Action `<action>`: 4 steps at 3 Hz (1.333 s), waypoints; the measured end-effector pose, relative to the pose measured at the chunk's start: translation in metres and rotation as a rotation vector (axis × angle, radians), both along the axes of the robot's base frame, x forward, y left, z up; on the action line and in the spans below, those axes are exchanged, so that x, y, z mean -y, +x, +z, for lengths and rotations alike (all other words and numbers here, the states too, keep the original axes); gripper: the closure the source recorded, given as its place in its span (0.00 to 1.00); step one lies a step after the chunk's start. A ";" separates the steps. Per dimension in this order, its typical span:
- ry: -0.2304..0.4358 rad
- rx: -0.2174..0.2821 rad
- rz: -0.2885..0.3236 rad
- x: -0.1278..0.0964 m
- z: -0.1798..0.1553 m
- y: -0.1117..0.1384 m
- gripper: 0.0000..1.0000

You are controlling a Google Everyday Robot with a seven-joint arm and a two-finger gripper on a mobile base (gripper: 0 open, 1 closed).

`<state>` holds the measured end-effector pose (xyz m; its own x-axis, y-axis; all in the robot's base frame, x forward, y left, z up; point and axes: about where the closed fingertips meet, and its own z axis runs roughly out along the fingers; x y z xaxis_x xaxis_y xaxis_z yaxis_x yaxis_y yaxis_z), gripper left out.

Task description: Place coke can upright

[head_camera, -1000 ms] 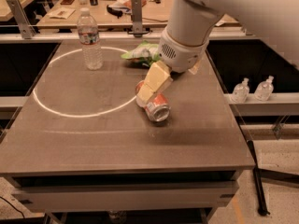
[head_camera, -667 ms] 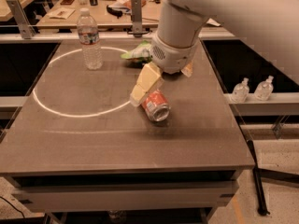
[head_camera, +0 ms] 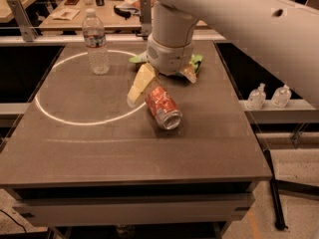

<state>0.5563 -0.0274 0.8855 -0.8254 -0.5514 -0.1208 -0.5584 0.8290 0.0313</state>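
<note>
The coke can is orange-red with white markings and lies on its side near the middle of the brown table, its silver end facing the front right. My gripper hangs from the big white arm just behind the can and is open. One cream finger points down to the left of the can's far end. The other finger stands off to the right, apart from the can. The can is not held.
A clear water bottle stands upright at the back left, inside a white circle. A green snack bag lies behind the gripper, mostly hidden. Two small bottles stand on a ledge to the right. The table's right edge is near.
The arm has swung left and back a little, so the second finger now shows on the right. The can lies in nearly the same spot on its side.
</note>
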 end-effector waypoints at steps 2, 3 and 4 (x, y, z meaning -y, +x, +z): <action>-0.040 -0.047 -0.097 -0.014 -0.017 0.006 0.00; -0.035 -0.068 -0.116 -0.019 -0.029 0.004 0.00; -0.022 -0.086 -0.130 -0.019 -0.040 0.000 0.00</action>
